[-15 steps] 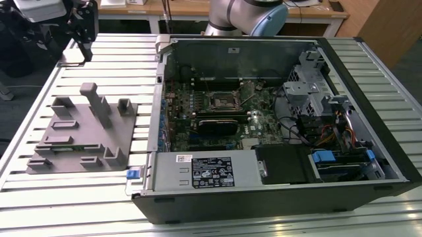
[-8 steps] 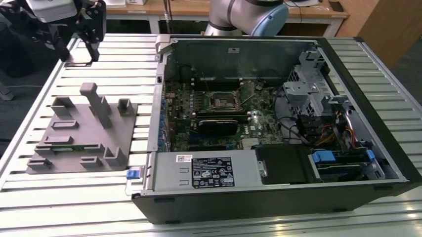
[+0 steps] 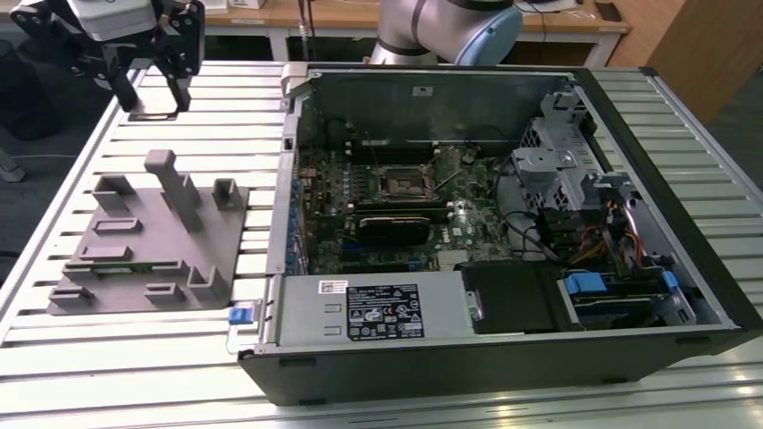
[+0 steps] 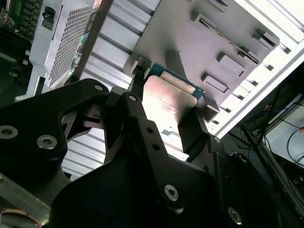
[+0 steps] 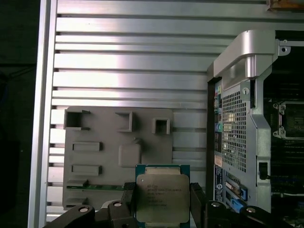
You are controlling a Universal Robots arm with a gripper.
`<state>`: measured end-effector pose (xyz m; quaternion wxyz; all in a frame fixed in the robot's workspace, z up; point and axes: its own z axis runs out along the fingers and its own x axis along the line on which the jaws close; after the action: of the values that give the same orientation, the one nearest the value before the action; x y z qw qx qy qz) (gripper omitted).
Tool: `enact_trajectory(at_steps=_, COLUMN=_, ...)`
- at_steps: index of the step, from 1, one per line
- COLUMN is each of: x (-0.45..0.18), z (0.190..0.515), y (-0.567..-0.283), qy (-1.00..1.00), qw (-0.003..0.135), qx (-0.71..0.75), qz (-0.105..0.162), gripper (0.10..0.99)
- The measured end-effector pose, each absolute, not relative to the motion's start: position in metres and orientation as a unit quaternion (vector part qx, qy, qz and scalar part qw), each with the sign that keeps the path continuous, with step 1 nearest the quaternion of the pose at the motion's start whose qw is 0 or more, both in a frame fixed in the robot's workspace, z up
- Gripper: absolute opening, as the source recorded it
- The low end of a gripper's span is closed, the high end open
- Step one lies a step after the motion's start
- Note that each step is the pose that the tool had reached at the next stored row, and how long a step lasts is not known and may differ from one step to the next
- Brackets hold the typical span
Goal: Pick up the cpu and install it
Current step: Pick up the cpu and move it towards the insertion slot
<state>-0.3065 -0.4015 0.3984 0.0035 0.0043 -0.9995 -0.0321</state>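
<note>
In the exterior view, the claw (image 3: 153, 105) hangs above the slatted metal surface (image 3: 131, 357), clamped on the cpu (image 3: 156, 114). The cpu shows edge-on between the claw's tips, beyond the far end of the grey holder tray (image 3: 143, 241) and well apart from the open computer case (image 3: 501, 223) on the exterior view's right. The socket (image 3: 399, 183) sits mid-board, and we cannot tell whether its frame stands open. The arm's base (image 3: 448, 31) rises behind the case, with wooden desks (image 3: 357, 13) along the back of the room and dark floor off the exterior view's left. In the second wrist view, the black fingers (image 4: 142, 123) pinch the cpu (image 4: 166, 109) by two opposite edges, its pale metal face bare between them, with the tray and the bright slats beyond it. In the first wrist view, the cpu (image 5: 162, 194) sits square in the grip over the tray's near edge, and a green memory stick (image 5: 95, 187) lies in a tray slot just beside. The case's perforated wall (image 5: 237, 123) stands between the cpu and the socket. We judge the carry is done well if the cpu stays level and is gripped only by its rim, firmly but without crushing. It should also be kept high enough to pass that wall, so that it meets the socket square and flat rather than sliding across it.
</note>
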Motion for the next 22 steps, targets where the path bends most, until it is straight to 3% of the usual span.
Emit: enact_trajectory(at_steps=22, x=-0.276, z=0.398, y=-0.401, qy=-0.999, qw=0.004, qx=0.004, qz=-0.032, gripper=0.541)
